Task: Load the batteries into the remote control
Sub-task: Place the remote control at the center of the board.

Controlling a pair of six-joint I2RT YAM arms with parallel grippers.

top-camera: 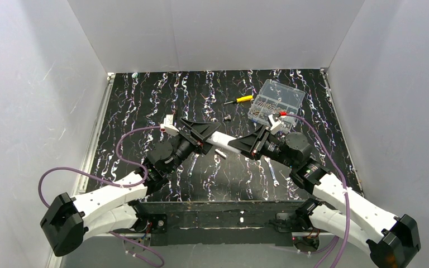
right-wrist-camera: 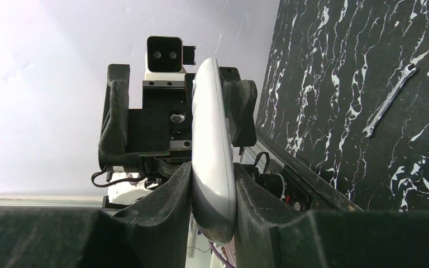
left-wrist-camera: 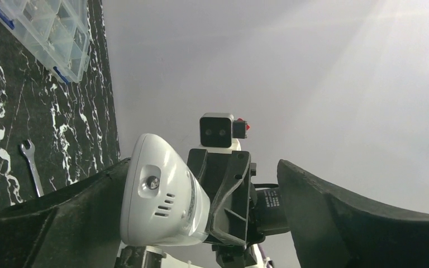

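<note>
The white remote control [top-camera: 227,143] hangs above the middle of the table, bridging the two grippers. My right gripper [top-camera: 255,145] is shut on its right end; in the right wrist view the remote control [right-wrist-camera: 212,151] stands edge-on, pinched between both fingers [right-wrist-camera: 167,201]. My left gripper [top-camera: 200,134] is open around the other end. In the left wrist view the remote control's rounded end [left-wrist-camera: 162,201] rests against one finger [left-wrist-camera: 61,218], and the other finger stands well apart. No batteries can be made out in any view.
A small pale piece [top-camera: 220,152] lies on the table under the remote. Flat wrenches [top-camera: 192,164] [top-camera: 272,170] lie near the front. A yellow-handled screwdriver [top-camera: 240,99] and a clear compartment box [top-camera: 276,100] sit at the back right. White walls enclose three sides.
</note>
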